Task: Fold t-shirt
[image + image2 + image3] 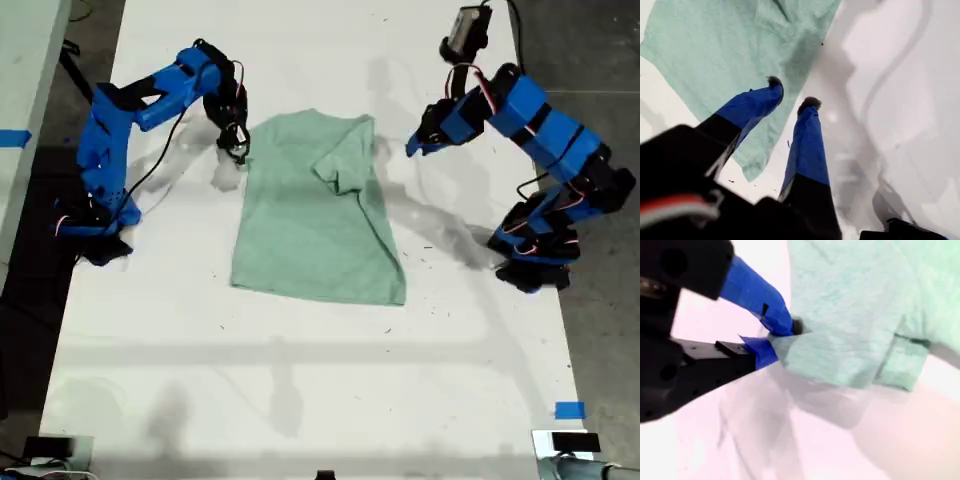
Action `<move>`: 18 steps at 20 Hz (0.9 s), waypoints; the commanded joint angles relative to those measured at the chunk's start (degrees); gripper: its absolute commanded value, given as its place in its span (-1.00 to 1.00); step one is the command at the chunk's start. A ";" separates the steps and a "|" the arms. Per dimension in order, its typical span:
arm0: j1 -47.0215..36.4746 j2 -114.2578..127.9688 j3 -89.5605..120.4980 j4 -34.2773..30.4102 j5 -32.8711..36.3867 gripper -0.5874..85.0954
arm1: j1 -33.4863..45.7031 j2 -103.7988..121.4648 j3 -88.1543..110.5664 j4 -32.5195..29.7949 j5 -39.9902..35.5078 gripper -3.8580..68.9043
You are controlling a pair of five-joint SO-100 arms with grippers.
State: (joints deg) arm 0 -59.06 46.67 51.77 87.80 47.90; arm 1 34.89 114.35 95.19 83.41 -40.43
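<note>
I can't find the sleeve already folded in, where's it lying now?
In the exterior view, the folded sleeve lies on the t-shirt, toward its upper right, below my first gripper.

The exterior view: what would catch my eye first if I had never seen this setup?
A mint-green t-shirt lies in the middle of the white table, one sleeve already folded in. Two bright blue arms flank it. My second hand pinches the shirt's edge at the exterior view's left, while my first hand hangs open above the table at the right.

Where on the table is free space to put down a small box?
The wide white strip of table between the t-shirt hem and the exterior view's bottom edge is bare. Crowded: both shirt sides, where my second gripper and my first gripper work.
</note>
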 commanded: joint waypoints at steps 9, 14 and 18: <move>8.70 17.58 -9.05 1.85 -2.55 -0.99 | 0.53 7.47 3.60 -2.29 1.14 -0.60; 19.69 15.82 -9.76 -10.02 -8.17 -0.99 | -0.44 7.82 5.36 -2.72 2.11 -0.61; 21.80 10.63 -10.02 -19.69 -12.22 -0.99 | -2.29 8.35 7.82 -3.60 3.60 -0.61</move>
State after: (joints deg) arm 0 -38.58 57.66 45.53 72.95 37.88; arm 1 34.10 119.36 103.10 82.00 -37.79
